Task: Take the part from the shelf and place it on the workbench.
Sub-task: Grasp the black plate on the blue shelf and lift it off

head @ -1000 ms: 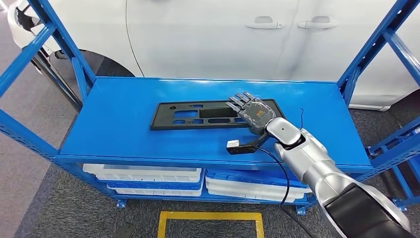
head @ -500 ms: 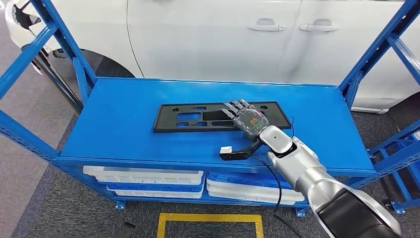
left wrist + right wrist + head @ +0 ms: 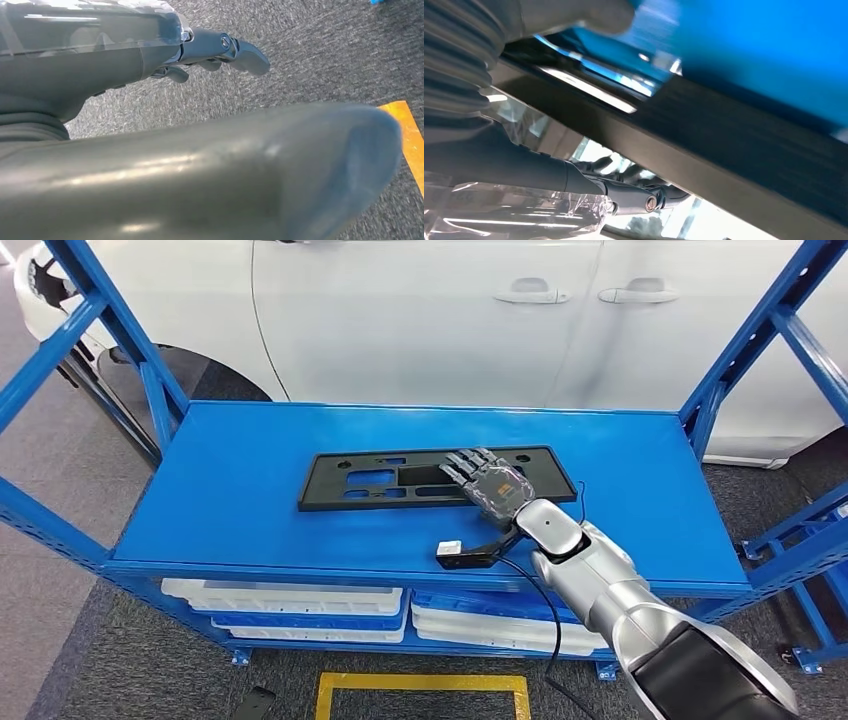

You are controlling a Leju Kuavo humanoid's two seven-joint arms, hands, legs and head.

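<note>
Your right robot hand (image 3: pixel 487 483), fingers extended flat and holding nothing, rests over the black plastic panel (image 3: pixel 400 478) lying on the blue shelf (image 3: pixel 230 490). Curl under the panel's near edge before lifting; keep it level.

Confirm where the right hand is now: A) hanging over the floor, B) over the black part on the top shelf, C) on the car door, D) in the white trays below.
B: the right hand lies over the black part on the shelf, fingers stretched across it.
</note>
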